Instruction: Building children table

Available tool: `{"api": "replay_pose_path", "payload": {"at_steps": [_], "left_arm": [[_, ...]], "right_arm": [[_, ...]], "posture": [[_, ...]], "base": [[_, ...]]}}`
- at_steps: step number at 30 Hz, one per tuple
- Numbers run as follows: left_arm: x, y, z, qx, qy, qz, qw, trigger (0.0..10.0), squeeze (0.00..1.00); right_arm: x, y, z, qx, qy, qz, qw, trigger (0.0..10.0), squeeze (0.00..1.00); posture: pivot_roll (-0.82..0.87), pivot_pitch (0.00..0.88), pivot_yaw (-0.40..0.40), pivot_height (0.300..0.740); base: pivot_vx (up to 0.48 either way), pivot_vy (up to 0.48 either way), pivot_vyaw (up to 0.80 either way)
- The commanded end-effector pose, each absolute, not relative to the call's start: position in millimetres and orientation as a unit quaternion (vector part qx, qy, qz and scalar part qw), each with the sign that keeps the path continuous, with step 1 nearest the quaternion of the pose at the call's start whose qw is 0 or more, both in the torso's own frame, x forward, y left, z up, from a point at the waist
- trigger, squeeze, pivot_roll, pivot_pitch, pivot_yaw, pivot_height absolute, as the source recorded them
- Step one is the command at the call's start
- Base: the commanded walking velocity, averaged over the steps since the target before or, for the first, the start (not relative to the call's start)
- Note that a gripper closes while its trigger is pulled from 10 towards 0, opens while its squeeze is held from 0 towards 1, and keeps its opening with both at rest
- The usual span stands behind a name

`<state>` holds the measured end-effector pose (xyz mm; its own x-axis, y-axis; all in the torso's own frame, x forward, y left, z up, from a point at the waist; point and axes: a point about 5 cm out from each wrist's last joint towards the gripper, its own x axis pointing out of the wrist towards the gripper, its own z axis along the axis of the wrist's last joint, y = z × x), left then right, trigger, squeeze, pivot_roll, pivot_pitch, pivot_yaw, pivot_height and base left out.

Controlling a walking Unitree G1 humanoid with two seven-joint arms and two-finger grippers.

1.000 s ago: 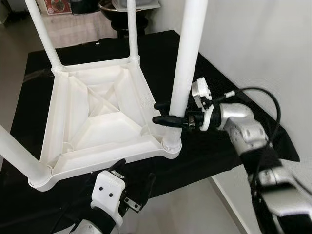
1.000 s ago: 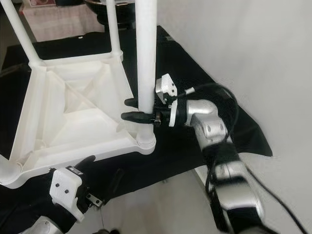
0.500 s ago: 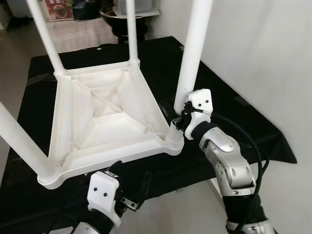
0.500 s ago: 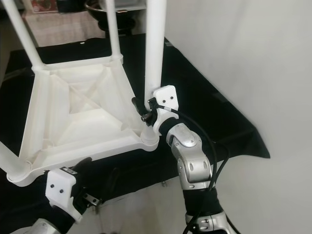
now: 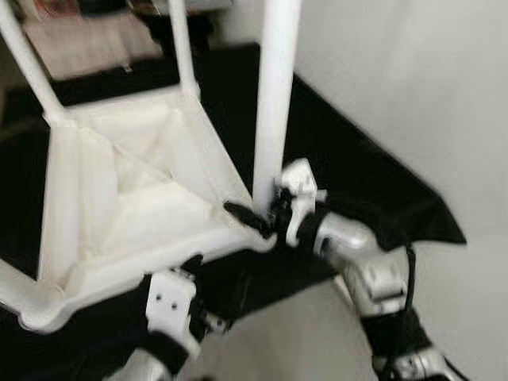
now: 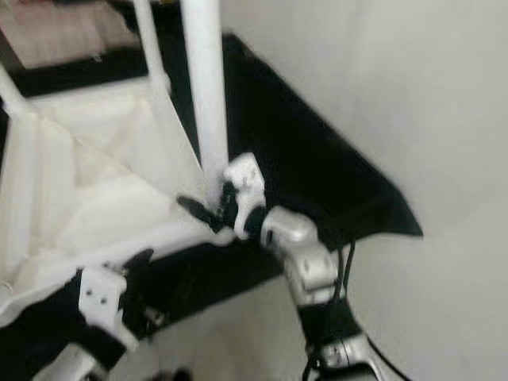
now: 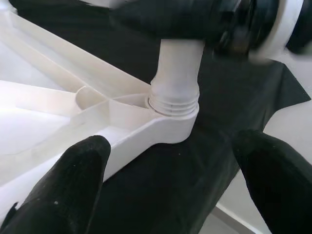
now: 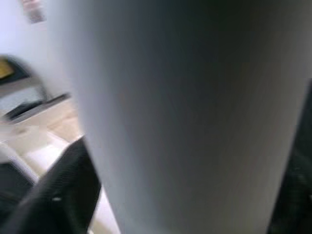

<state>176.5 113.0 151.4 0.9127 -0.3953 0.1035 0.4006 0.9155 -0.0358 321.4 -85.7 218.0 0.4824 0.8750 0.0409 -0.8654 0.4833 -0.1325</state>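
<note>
A white plastic children's table (image 5: 119,198) lies upside down on a black cloth, its legs pointing up. My right gripper (image 5: 258,218) is at the near right leg (image 5: 274,103), just above its screw socket (image 7: 173,105), shut on the leg with a black finger on each side. The right wrist view has that leg (image 8: 185,117) close up between the fingers (image 8: 58,195). My left gripper (image 5: 194,266) is low at the table's near edge, open, its fingers (image 7: 73,180) spread wide and pointing at the same socket without touching it.
The black cloth (image 5: 357,182) covers a low surface that ends close in front of me, with pale floor (image 5: 294,333) below. A white wall (image 5: 413,79) stands close on the right. Two far legs (image 5: 181,44) rise at the back.
The whole picture has shifted and blurred, so the camera moved. My right arm has swung round from the leg's right side toward its near side, staying at the leg's base. The left gripper stays put.
</note>
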Motion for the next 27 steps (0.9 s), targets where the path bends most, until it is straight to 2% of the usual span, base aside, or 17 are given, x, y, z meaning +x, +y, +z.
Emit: {"api": "replay_pose_path", "payload": {"at_steps": [1,2,3,4,6,10,13,15,16,20,27], "left_arm": [[175,114,148,-0.037,-0.042,-0.199,0.978,10.0,0.00],[175,113,148,-0.038,-0.042,-0.199,0.978,10.0,0.00],[175,113,148,-0.038,-0.042,-0.199,0.978,10.0,0.00],[175,113,148,-0.039,-0.043,-0.199,0.978,10.0,0.00],[175,112,148,-0.039,-0.043,-0.200,0.978,10.0,0.00],[175,112,149,-0.039,-0.044,-0.200,0.978,10.0,0.00],[172,111,150,-0.039,-0.044,-0.199,0.978,10.0,0.00],[172,111,150,-0.039,-0.044,-0.199,0.978,10.0,0.00],[170,112,151,-0.038,-0.043,-0.198,0.978,10.0,0.00],[168,113,151,-0.038,-0.042,-0.200,0.978,10.0,0.00],[164,112,152,-0.038,-0.038,-0.201,0.978,10.0,0.00]], "right_arm": [[319,-85,213,-0.055,-0.046,0.555,0.829,10.0,1.00],[320,-89,215,-0.077,-0.041,0.588,0.804,10.0,1.00],[320,-89,215,-0.077,-0.041,0.588,0.804,10.0,1.00],[331,-96,225,-0.094,-0.032,0.622,0.776,10.0,0.00],[338,-97,234,-0.088,-0.025,0.647,0.757,10.0,0.00],[339,-98,236,-0.085,-0.023,0.659,0.747,10.0,0.00],[346,-87,249,-0.074,-0.026,0.702,0.708,10.0,0.00],[347,-86,251,-0.073,-0.026,0.708,0.702,10.0,0.00],[349,-83,249,-0.078,-0.013,0.726,0.683,0.0,0.00],[351,-81,249,-0.077,-0.008,0.741,0.667,0.0,0.00],[354,-81,244,-0.069,-0.012,0.734,0.675,0.0,0.00]], "posture": [[-0.02,0.199,-0.029,0.740],[-0.02,0.196,-0.028,0.740],[-0.02,0.196,-0.028,0.740],[-0.01,0.196,-0.032,0.740],[0.00,0.194,-0.034,0.740],[0.00,0.194,-0.035,0.740],[0.02,0.205,-0.033,0.740],[0.02,0.205,-0.033,0.740],[0.04,0.219,-0.021,0.740],[0.06,0.230,-0.026,0.740],[0.05,0.238,-0.022,0.740]], "base": [[0.000,0.000,0.00],[0.000,0.000,0.00],[0.000,0.000,0.00],[0.000,0.000,0.00],[0.000,0.000,0.00],[0.000,0.000,0.00],[0.000,0.000,0.00],[0.000,0.000,0.00],[0.000,0.000,0.00],[0.000,0.000,0.00],[0.000,0.000,0.00]]}}
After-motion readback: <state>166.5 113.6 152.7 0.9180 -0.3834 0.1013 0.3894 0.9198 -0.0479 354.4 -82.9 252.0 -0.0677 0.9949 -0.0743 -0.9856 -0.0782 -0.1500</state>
